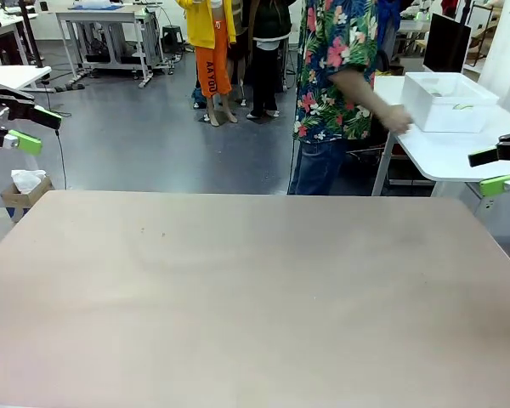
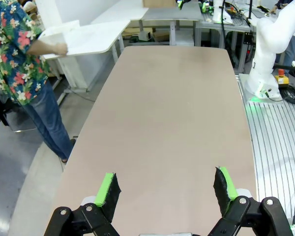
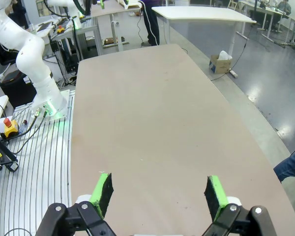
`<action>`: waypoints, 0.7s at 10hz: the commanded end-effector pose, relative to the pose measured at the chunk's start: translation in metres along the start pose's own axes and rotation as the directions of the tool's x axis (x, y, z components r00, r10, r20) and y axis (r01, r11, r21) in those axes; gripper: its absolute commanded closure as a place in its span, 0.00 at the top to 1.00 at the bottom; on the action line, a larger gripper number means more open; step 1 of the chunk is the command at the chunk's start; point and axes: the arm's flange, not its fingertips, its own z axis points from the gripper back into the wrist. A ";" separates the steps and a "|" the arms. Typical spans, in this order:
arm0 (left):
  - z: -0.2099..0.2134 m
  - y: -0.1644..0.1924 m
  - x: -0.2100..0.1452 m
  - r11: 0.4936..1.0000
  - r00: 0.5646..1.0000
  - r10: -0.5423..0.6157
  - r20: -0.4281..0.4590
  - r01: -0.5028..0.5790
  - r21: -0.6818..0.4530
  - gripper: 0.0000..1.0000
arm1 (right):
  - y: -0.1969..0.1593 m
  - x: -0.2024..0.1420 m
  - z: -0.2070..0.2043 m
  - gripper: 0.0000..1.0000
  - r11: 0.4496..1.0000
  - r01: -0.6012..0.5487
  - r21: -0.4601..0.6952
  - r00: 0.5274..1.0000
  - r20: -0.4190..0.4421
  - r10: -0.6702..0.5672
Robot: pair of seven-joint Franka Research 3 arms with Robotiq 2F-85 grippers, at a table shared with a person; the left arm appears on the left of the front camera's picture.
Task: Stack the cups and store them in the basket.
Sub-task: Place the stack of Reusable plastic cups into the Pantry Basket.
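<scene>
The bench (image 1: 255, 289) is a broad pale beige surface running from the near edge to the far edge, where a person in a flowered shirt (image 1: 336, 68) and jeans stands at the far right.

The person reaches one hand (image 1: 398, 119) to the right, just short of the near left corner of the basket (image 1: 450, 102). This white rectangular bin sits on a separate white side table (image 1: 446, 149) beyond the far right corner of the bench, well apart from both tools. Something small and pale green lies inside it, too small to identify. In the left wrist view the same person's hand (image 2: 59, 48) rests at the white side table (image 2: 88, 37); the basket itself is hard to make out there.

The left tool (image 1: 25, 129) hangs at the far left, off the bench edge, above the floor. Its green-padded fingers (image 2: 108, 189) stand wide apart with nothing between them, and the bench stretches away beneath them.

The right tool (image 1: 490, 170) hangs at the far right, just past the bench's right edge and near the side table. Its fingers (image 3: 215, 196) are also spread wide and hold nothing.

On the floor at the far left, a small cardboard box with white tissue (image 1: 25, 189) sits just beyond the bench corner.
</scene>
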 end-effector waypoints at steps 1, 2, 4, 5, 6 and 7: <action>0.000 0.001 0.002 1.000 1.000 0.010 -0.002 -0.010 0.005 1.00 | 0.000 0.004 0.000 1.00 1.000 0.013 -0.002 1.000 0.023 -0.013; 0.000 0.001 0.002 1.000 1.000 0.010 -0.002 -0.010 0.005 1.00 | 0.000 0.004 0.000 1.00 1.000 0.013 -0.002 1.000 0.023 -0.013; 0.000 0.001 0.002 1.000 1.000 0.010 -0.002 -0.010 0.005 1.00 | 0.000 0.004 0.000 1.00 1.000 0.013 -0.002 1.000 0.023 -0.013; 0.000 0.001 0.002 1.000 1.000 0.010 -0.002 -0.010 0.005 1.00 | 0.000 0.004 0.000 1.00 1.000 0.013 -0.002 1.000 0.023 -0.013; 0.000 0.001 0.002 1.000 1.000 0.010 -0.002 -0.010 0.005 1.00 | 0.000 0.004 0.000 1.00 1.000 0.013 -0.002 1.000 0.023 -0.013; 0.000 0.001 0.002 1.000 1.000 0.010 -0.002 -0.010 0.005 1.00 | 0.000 0.004 0.000 1.00 1.000 0.013 -0.002 1.000 0.023 -0.013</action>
